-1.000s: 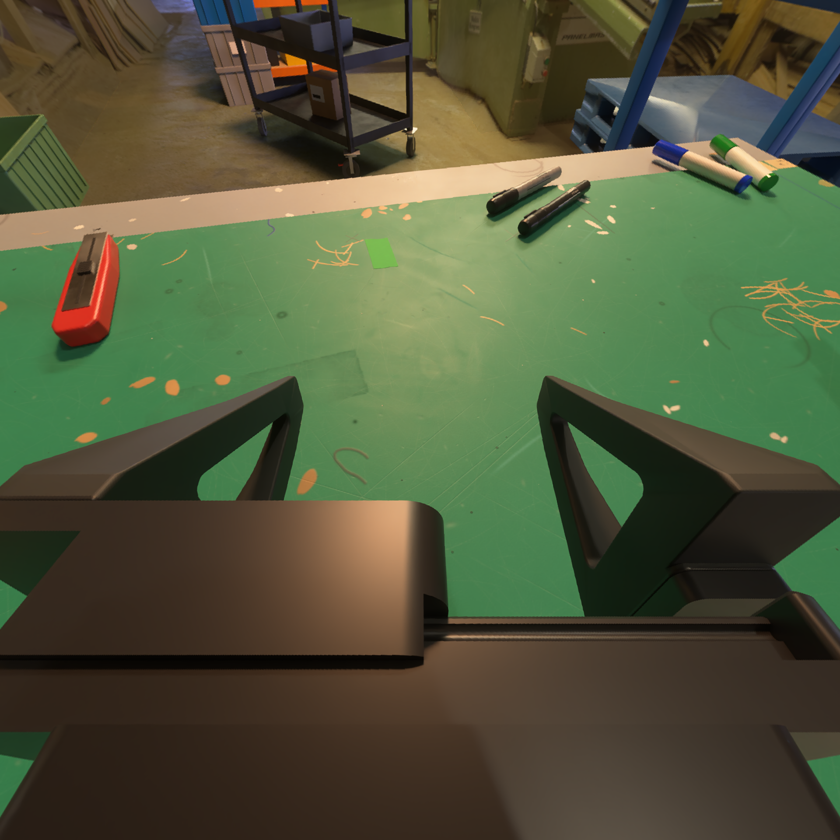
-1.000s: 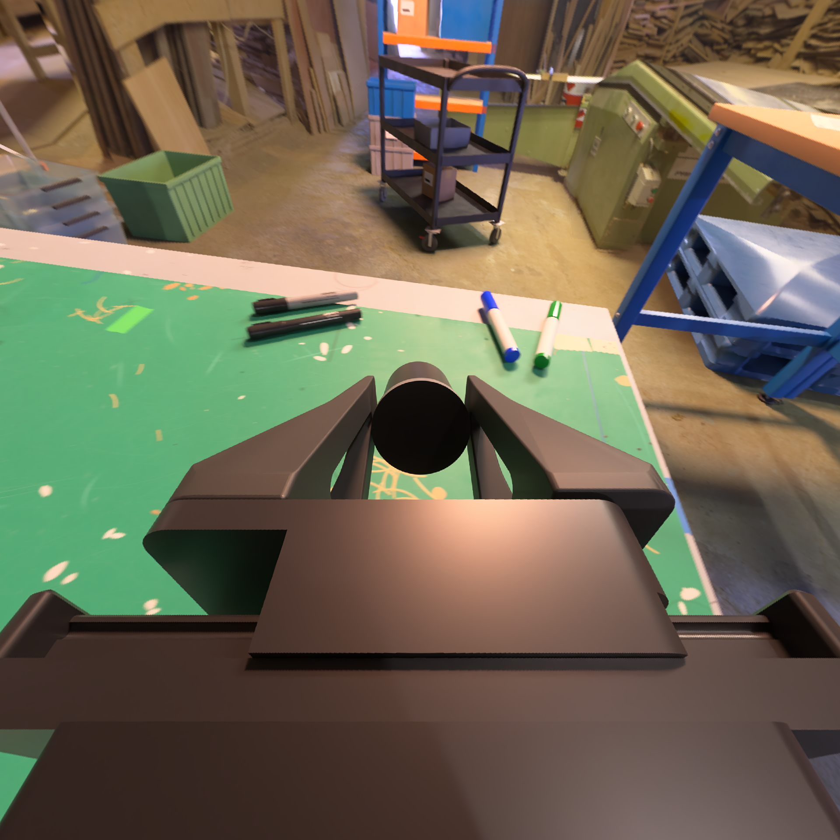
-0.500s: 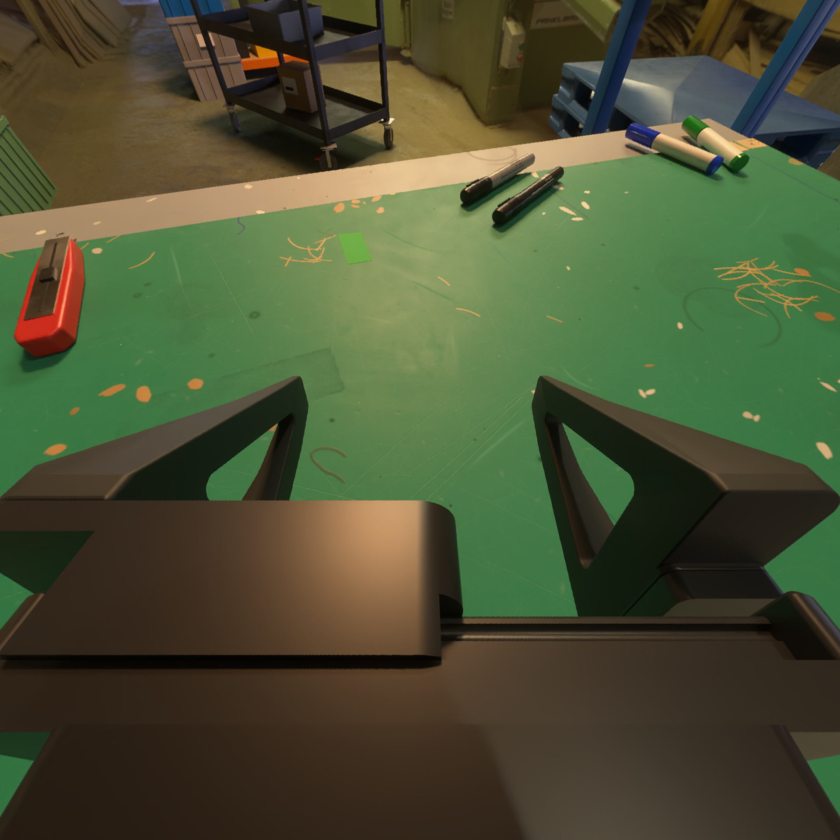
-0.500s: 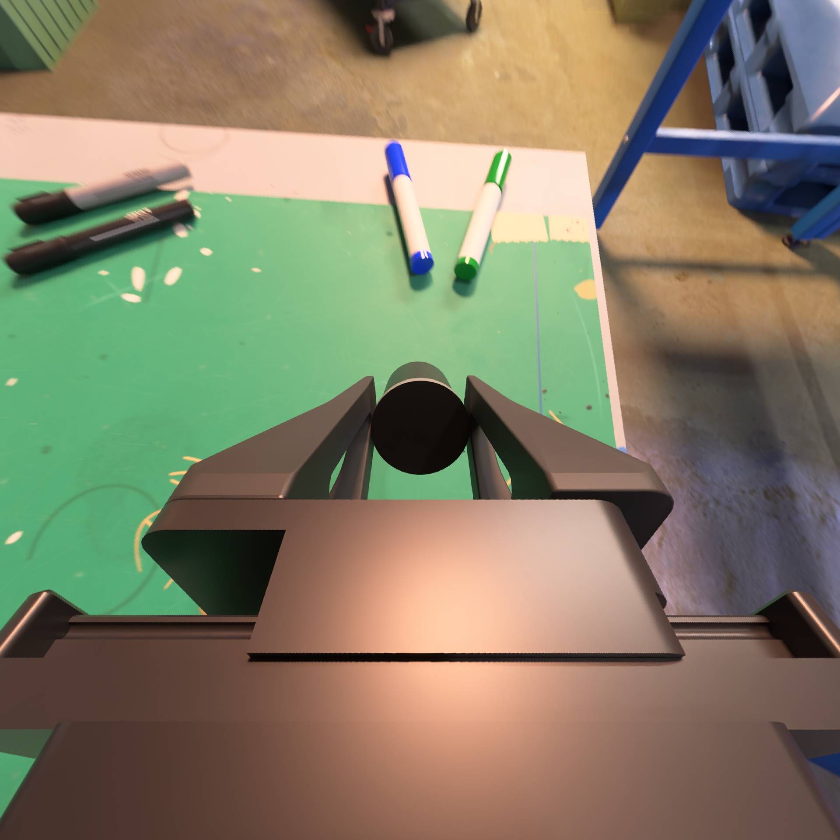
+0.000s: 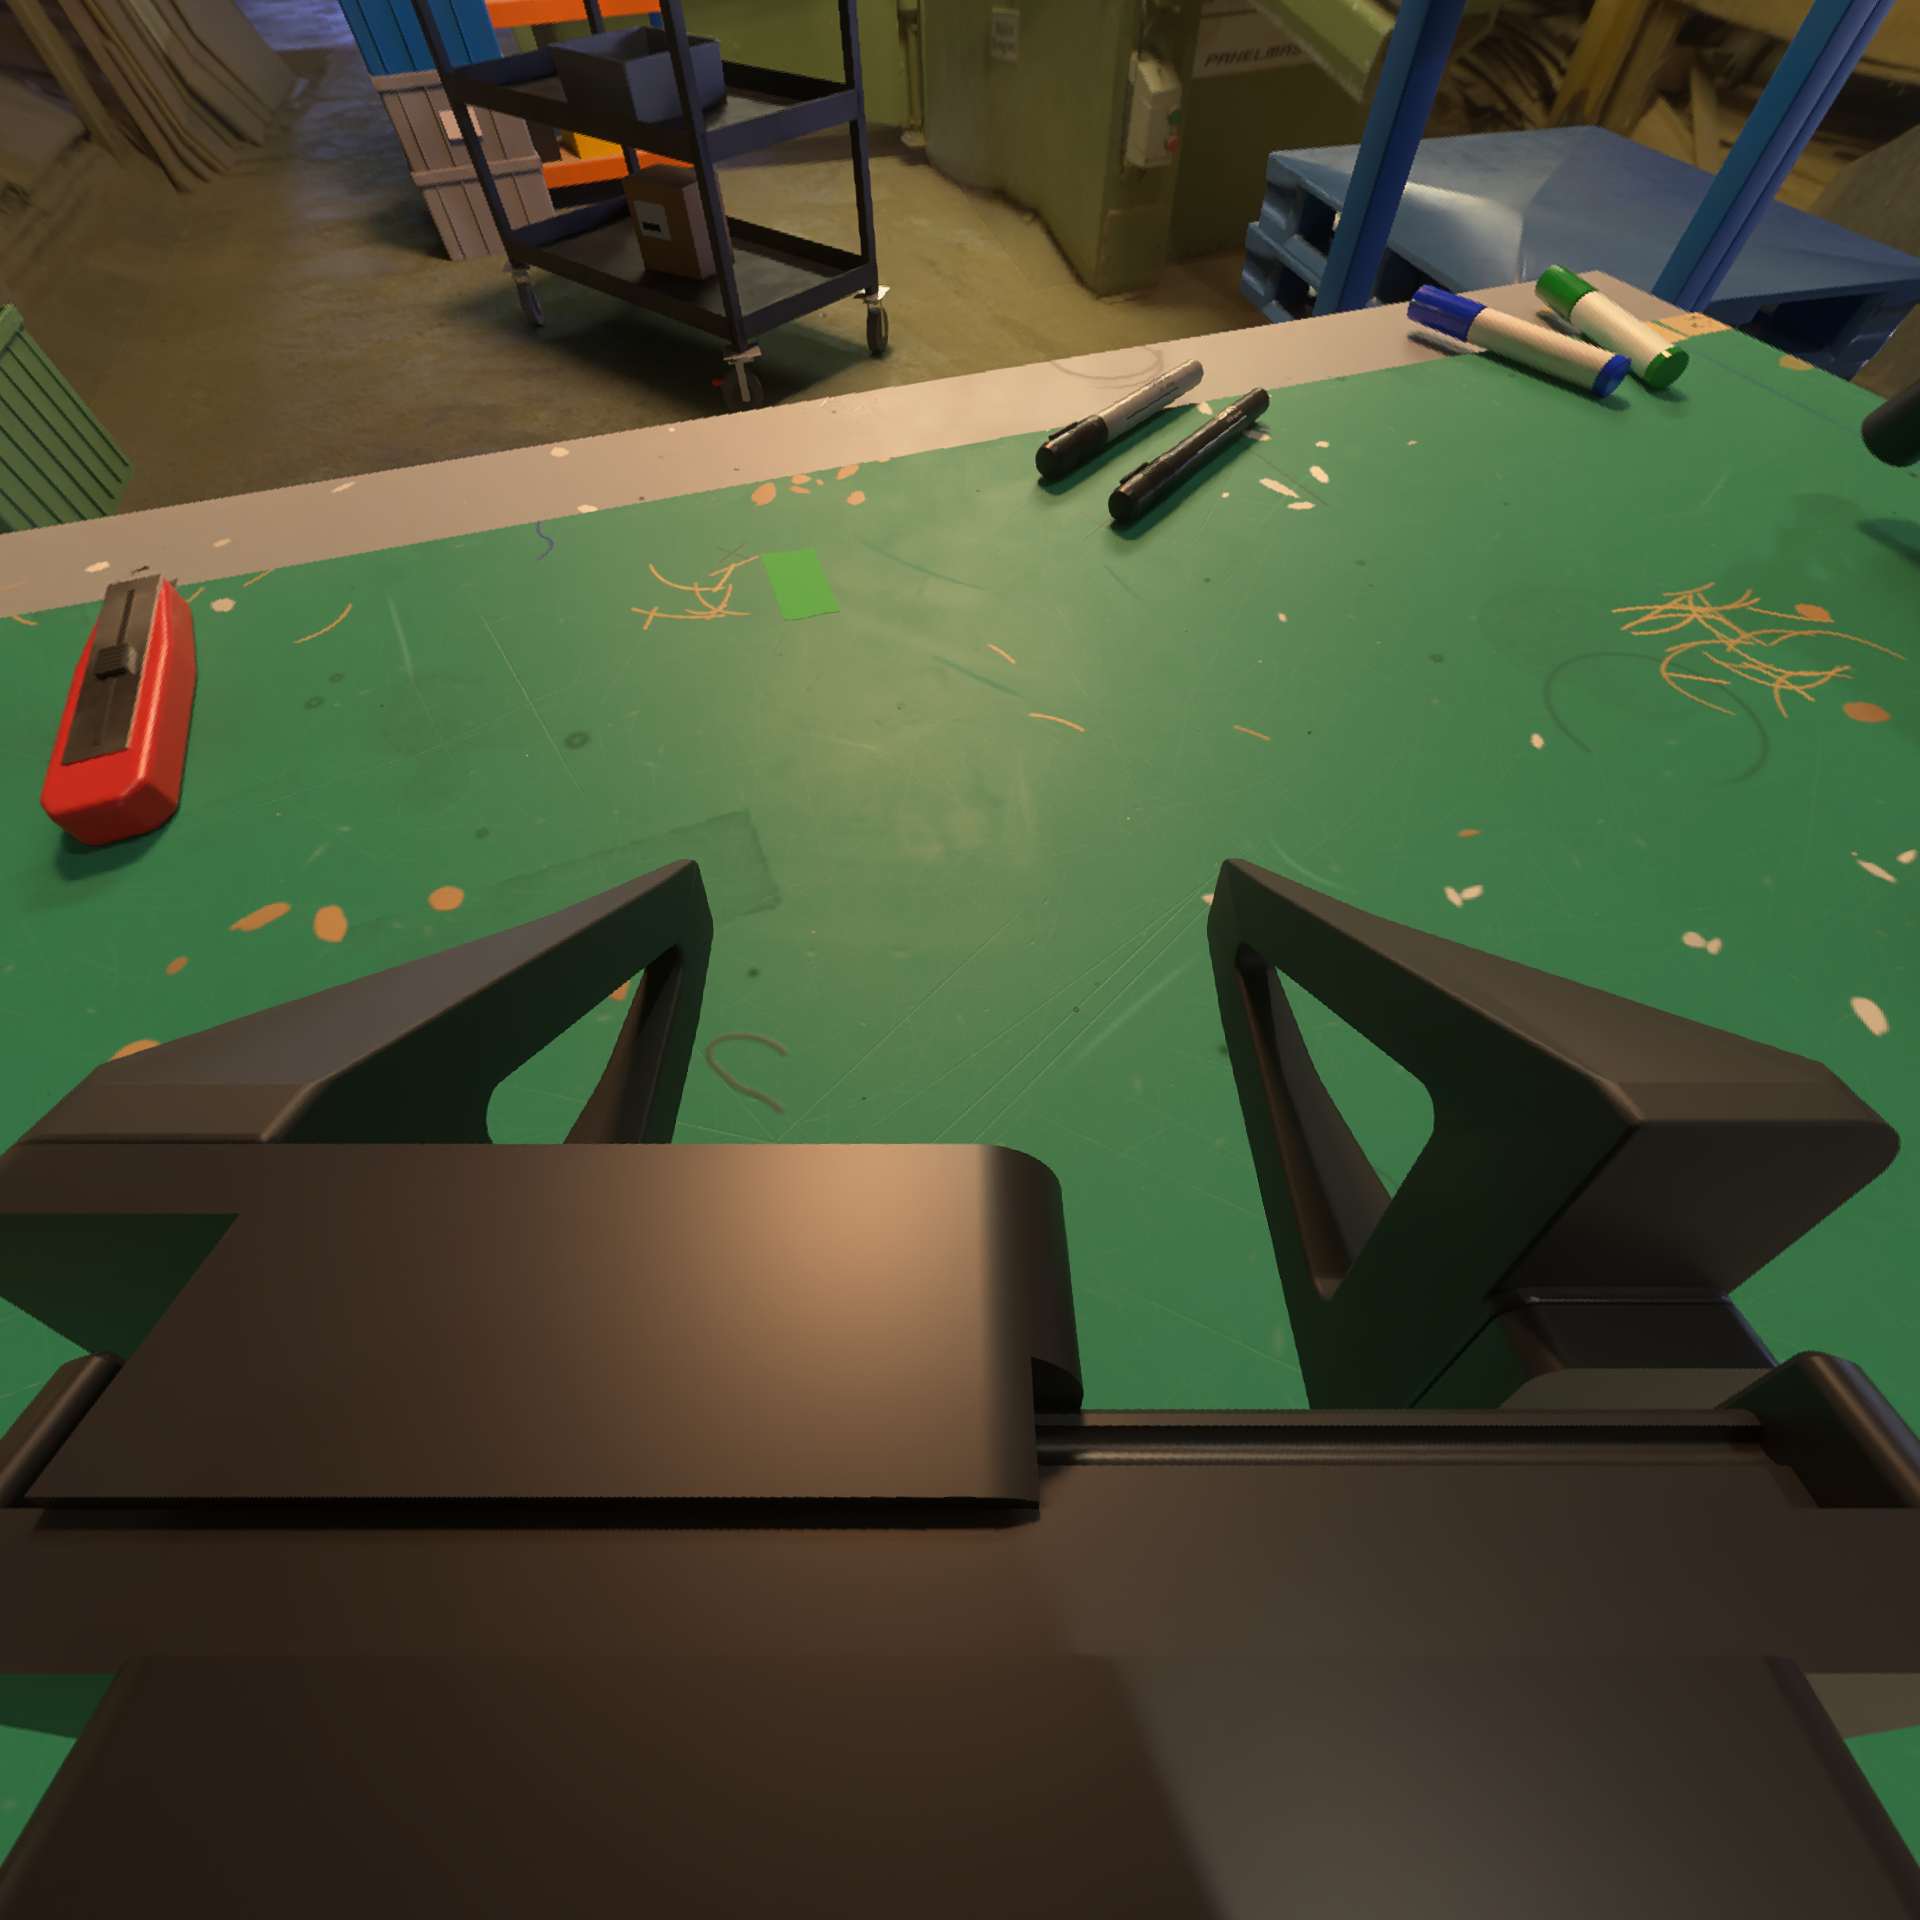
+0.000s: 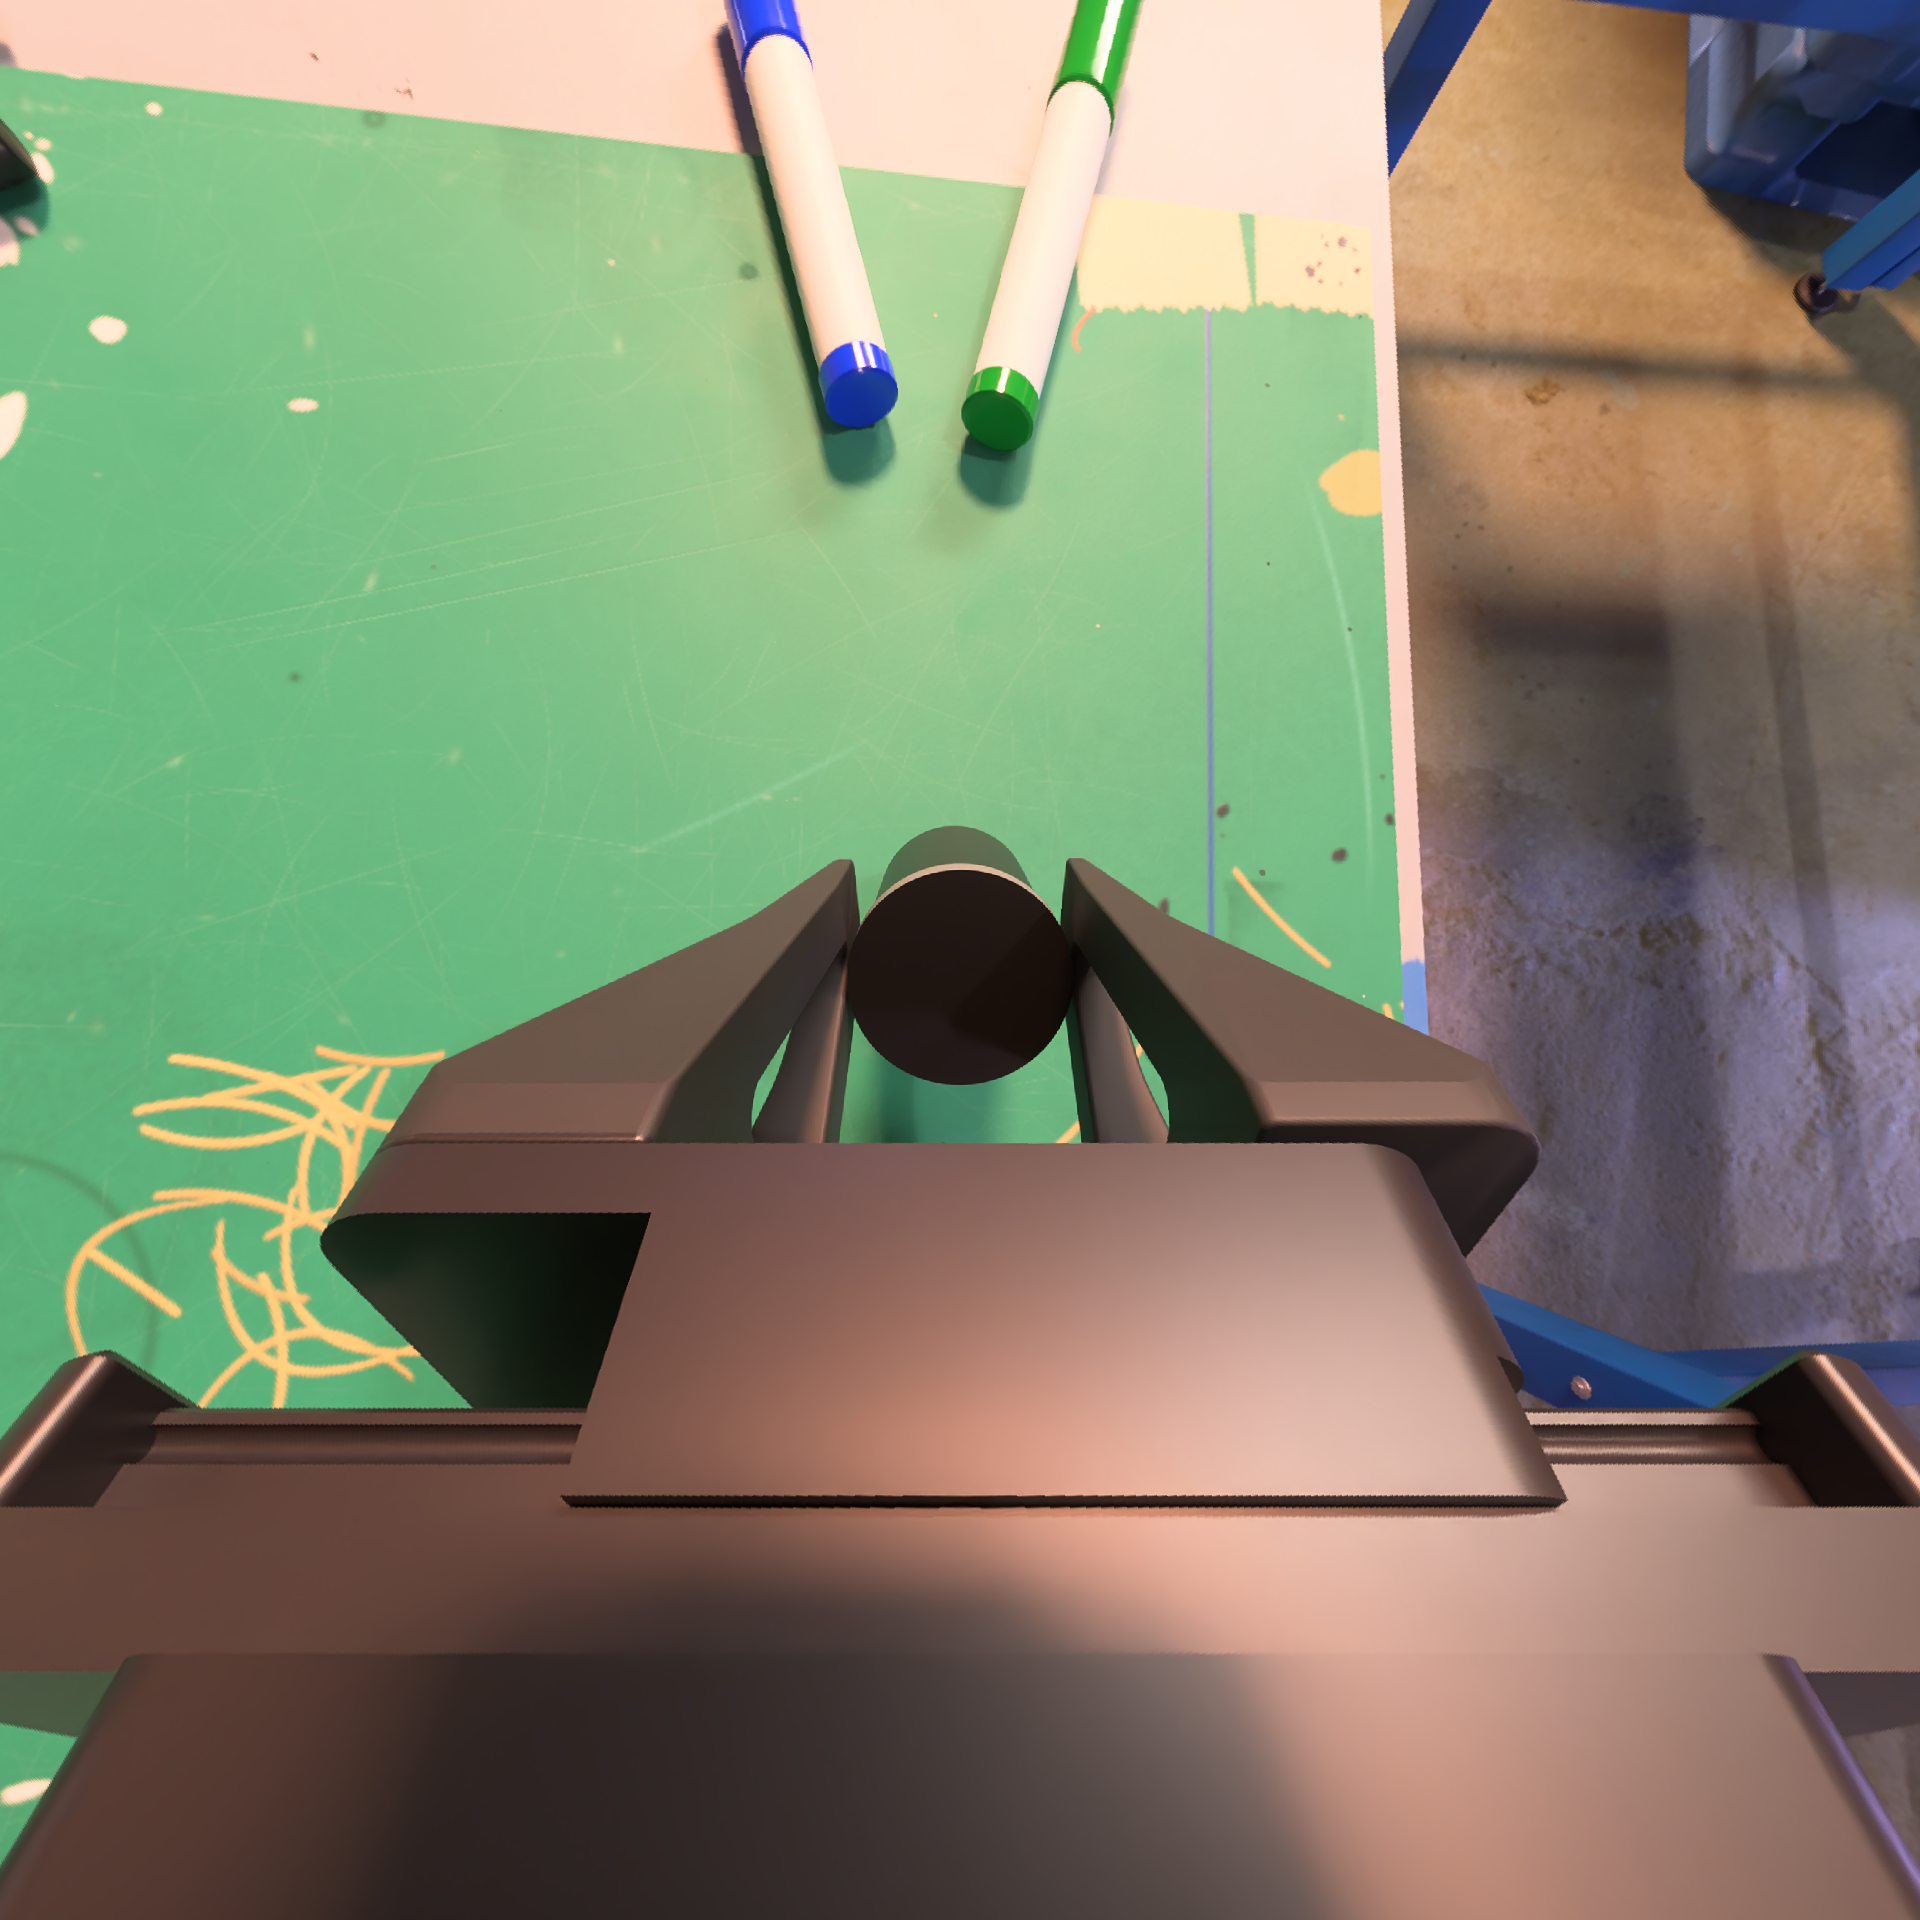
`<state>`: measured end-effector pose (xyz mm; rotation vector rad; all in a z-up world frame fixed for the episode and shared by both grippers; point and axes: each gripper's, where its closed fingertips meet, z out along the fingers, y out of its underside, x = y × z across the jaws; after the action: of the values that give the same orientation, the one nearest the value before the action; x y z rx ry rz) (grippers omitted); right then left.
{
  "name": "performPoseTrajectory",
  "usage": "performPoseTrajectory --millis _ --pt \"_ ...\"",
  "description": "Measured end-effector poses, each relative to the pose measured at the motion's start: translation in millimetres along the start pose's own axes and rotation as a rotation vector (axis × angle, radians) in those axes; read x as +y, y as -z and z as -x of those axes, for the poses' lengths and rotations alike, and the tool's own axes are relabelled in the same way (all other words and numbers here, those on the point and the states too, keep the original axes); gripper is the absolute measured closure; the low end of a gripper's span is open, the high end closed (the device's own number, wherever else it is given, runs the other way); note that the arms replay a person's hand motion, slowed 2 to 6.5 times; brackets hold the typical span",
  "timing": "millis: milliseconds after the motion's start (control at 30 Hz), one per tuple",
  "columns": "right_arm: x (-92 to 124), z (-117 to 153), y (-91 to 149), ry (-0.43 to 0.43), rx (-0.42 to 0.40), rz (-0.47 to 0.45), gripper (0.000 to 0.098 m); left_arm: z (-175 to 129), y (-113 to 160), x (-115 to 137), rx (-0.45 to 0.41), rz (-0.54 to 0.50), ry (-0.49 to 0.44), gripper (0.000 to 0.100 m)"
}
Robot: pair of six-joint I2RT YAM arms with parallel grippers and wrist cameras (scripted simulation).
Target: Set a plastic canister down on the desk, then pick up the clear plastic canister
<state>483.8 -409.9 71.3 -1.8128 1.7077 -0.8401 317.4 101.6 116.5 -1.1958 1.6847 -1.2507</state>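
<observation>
My right gripper (image 6: 958, 883) is shut on a black plastic canister (image 6: 958, 966), a short dark cylinder seen end-on between the fingers. It hangs over the green desk mat (image 6: 520, 644) near the mat's right edge. A dark end of it shows at the right border of the left wrist view (image 5: 1896, 431). My left gripper (image 5: 958, 883) is open and empty above the middle of the mat (image 5: 935, 748). No clear canister shows in either view.
A blue marker (image 6: 816, 223) and a green marker (image 6: 1039, 244) lie ahead of the right gripper. Two black markers (image 5: 1153, 436) lie at the far edge. A red utility knife (image 5: 120, 707) lies far left. The desk's right edge (image 6: 1403, 623) drops to the floor.
The right gripper has tilted downward and moved lower toward the mat with the canister, closer to the blue and green markers. The left gripper has shifted slightly and stays open.
</observation>
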Motion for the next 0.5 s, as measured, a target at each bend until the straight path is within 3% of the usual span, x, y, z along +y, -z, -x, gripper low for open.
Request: performPoseTrajectory --millis 500 --pt "6.4 -2.8 -15.7 -0.004 0.008 0.107 0.0648 -3.9 0.1 1.2 0.017 0.004 -0.003 0.019"
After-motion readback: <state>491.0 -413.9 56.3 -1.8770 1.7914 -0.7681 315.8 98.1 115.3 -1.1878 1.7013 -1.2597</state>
